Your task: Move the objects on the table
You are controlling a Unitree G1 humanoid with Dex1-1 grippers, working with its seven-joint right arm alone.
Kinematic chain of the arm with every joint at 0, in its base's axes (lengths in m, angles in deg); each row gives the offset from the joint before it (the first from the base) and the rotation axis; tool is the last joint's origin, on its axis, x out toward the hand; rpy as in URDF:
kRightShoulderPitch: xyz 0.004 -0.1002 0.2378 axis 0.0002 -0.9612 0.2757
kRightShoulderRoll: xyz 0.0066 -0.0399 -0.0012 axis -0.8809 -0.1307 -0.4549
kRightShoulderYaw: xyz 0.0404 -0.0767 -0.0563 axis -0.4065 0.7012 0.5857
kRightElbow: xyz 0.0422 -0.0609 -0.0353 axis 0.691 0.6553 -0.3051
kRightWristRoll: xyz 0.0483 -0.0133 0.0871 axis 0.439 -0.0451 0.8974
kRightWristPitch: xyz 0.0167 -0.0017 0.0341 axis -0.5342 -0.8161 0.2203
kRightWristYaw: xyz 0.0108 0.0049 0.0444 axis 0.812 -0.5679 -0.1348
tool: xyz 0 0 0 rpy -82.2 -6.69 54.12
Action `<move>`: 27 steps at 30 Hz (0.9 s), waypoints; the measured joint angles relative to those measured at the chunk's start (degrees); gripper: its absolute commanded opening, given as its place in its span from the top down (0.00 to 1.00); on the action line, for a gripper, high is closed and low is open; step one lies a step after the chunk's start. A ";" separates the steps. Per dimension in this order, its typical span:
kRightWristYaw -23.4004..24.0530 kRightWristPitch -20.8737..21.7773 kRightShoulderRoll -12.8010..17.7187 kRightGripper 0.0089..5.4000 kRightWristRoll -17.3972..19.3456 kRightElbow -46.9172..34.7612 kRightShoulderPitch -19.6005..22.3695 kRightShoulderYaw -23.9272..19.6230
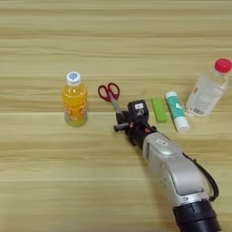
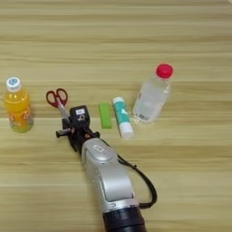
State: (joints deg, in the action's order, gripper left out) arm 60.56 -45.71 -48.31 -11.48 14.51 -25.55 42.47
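The scissors (image 1: 110, 96) lie flat on the surface (image 1: 41, 172), red handles pointing away from the robot and steel blades pointing back toward it. To their left the orange-drink bottle (image 1: 74, 99) stands upright, well apart. To their right, past a small green block (image 1: 159, 109), lies the white stick with the teal label (image 1: 176, 111), and further right a clear bottle with a red cap (image 1: 208, 88) leans over.

The hand (image 1: 123, 121) sits right over the blade tips; whether its fingers have closed on the blades or are parted I cannot tell, since the wrist hides them.

The scissors look light and stiff, but thin and low against the wood, so the smooth blades may slip. The pivot or the thicker handle loops probably offer a surer hold.
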 measured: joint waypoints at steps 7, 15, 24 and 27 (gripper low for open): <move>0.76 -0.17 -1.14 0.87 -0.01 -0.24 -0.55 1.56; 0.80 -0.12 -1.73 0.87 -0.05 -0.21 -1.46 3.39; 0.79 0.11 -1.65 0.80 -0.06 -0.02 -1.49 3.97; 0.75 0.18 -1.60 0.74 -0.05 -0.02 -1.49 4.20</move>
State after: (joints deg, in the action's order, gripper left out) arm 61.31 -45.53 -49.91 -11.53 14.50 -27.04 46.67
